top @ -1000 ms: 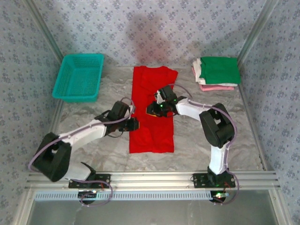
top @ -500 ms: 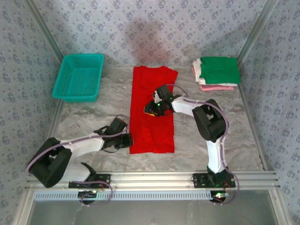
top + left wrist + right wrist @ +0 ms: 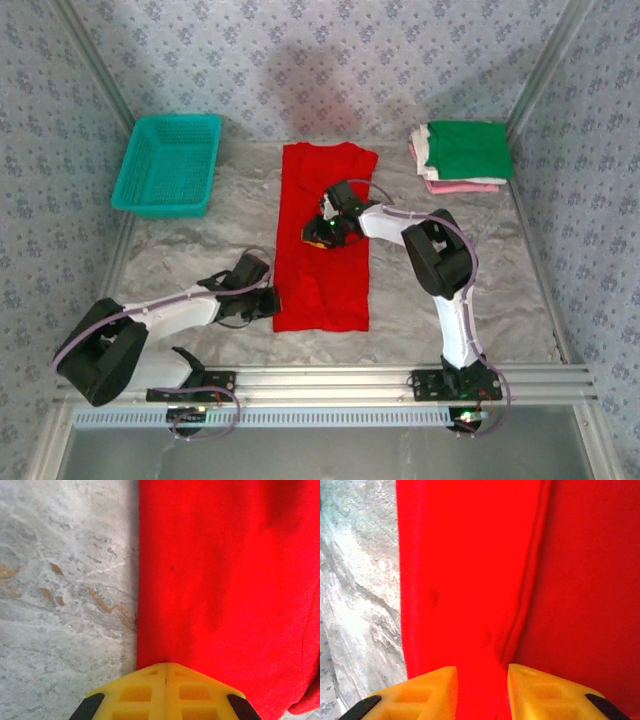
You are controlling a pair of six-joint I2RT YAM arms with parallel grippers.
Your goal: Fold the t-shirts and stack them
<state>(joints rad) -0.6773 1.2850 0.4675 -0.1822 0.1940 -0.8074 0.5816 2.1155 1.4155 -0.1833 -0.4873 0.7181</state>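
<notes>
The red t-shirt [image 3: 325,285] lies flat as a long strip down the middle of the table. My left gripper [image 3: 270,302] sits at its near left edge; in the left wrist view its yellow fingers [image 3: 166,666] are pressed together, tips just over the red cloth's [image 3: 225,580] border. My right gripper [image 3: 318,232] is low over the shirt's middle. In the right wrist view it [image 3: 482,672] stands open, with red cloth [image 3: 455,570] and the end of a fold ridge lying in the gap. A folded green t-shirt [image 3: 468,148] tops a white and pink stack [image 3: 455,186] at the back right.
A teal mesh basket [image 3: 160,207] stands at the back left. Patterned walls close in the back and both sides. Bare marbled table [image 3: 180,250] lies to the left of the red shirt, and more [image 3: 480,270] to its right. A metal rail [image 3: 320,378] runs along the near edge.
My left gripper has slid toward the near edge along the shirt's left side. My right gripper has moved slightly left over the shirt, its forearm drawn in, jaws a little wider.
</notes>
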